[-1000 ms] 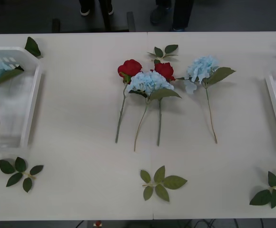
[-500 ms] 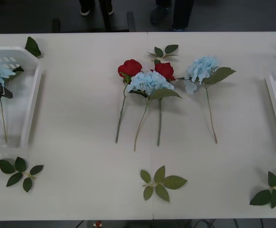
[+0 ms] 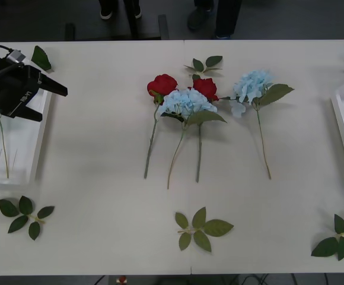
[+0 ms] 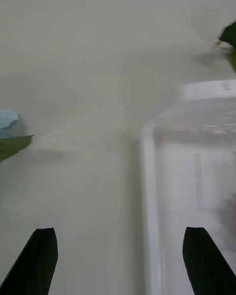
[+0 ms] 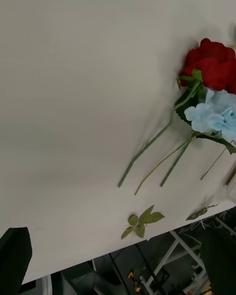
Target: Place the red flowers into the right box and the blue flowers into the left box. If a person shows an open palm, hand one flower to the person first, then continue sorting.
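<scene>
Where red flowers [image 3: 162,85] lie, leaf sprigs [image 3: 200,228] around.

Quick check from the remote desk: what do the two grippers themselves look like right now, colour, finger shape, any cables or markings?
The left gripper is black and angular, with two tapered, pointed fingers. Small white lettering sits on its body, too small to read, and a dark cable runs to a small silver connector behind it. The right gripper has two black fingers with narrow, tapered tips; the wrist view shows no cable or marking on them.
</scene>
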Controlling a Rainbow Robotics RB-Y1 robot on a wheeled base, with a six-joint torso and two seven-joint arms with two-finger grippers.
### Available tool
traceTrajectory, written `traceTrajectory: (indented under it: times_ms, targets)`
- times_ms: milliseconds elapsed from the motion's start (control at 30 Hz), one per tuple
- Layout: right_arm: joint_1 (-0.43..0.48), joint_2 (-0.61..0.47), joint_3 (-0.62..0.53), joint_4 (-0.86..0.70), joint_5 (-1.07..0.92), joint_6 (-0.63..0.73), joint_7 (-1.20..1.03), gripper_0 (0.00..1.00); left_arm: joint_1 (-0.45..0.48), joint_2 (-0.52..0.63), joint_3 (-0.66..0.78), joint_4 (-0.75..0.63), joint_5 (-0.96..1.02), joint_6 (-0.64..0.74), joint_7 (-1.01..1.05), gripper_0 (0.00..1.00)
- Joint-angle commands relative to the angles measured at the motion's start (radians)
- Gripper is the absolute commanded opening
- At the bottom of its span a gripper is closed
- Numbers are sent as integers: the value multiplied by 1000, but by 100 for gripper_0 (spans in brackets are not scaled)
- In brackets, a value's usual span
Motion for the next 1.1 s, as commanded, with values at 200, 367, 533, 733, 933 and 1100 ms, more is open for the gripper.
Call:
traceTrajectory:
  times_ms: [200, 367, 533, 733, 933, 1100]
  targets:
    - [-6, 211, 124, -72, 70, -43, -42, 77, -214, -259, -89, -36, -303, 129, 264, 100]
    - [-4, 278, 239, -75, 119, -59, -47, 79, -310, -377, -209, -34, -463, 115, 434, 100]
    - [-1, 310, 337, -75, 140, -132, -67, 79, -357, -447, -322, -37, -555, 70, 558, 100]
    - [-1, 321, 426, -75, 215, -210, -142, 79, -371, -467, -445, -55, -644, -37, 662, 100]
    - [17, 329, 436, -72, 280, -252, -150, 79, -371, -521, -534, -20, -763, -132, 756, 100]
    - [19, 329, 456, -31, 286, -322, -150, 79, -391, -585, -591, 50, -832, -192, 831, 100]
